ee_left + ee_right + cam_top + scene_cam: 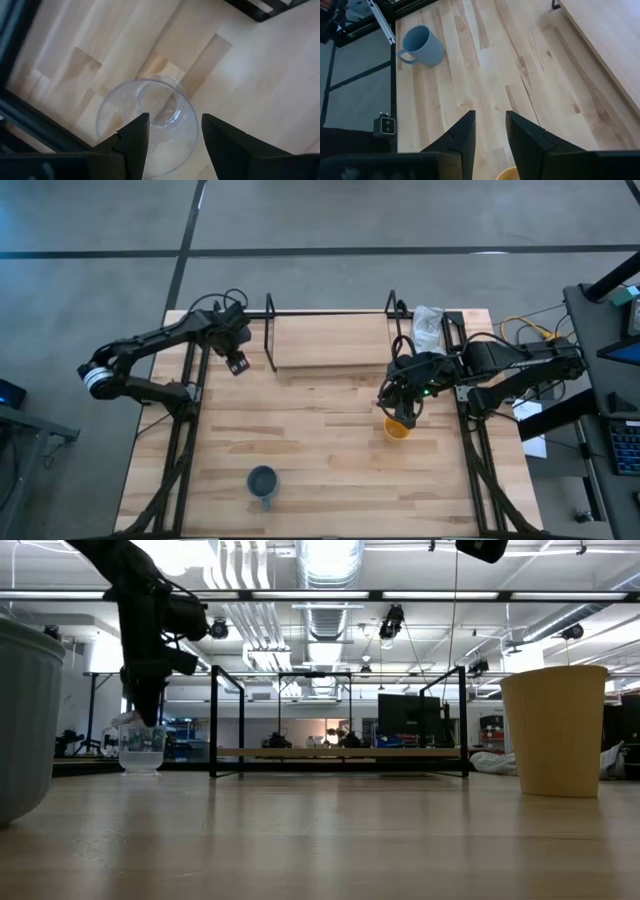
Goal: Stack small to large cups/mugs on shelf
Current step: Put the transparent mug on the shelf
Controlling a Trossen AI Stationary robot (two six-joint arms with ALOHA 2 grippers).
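Note:
A clear glass cup point(150, 107) stands upright on the table by the shelf's left end, also seen in the low view point(141, 750). My left gripper point(175, 131) hangs open just above it point(237, 363), one finger over its mouth and the other outside its wall. A yellow cup point(397, 428) stands upright right of the table's middle point(555, 730). My right gripper point(490, 127) is open and hovers above it point(402, 408); only the cup's rim point(511, 175) shows there. The grey-blue mug point(262, 483) sits upright near the table's near edge point(421, 46). The shelf point(330, 340) lies along the far edge.
Black wire uprights point(213, 720) stand at the shelf's ends, the left one close to my left gripper. A white cloth point(428, 328) lies at the shelf's right end. Bare tabletop point(320, 430) spreads between the mug, the yellow cup and the shelf.

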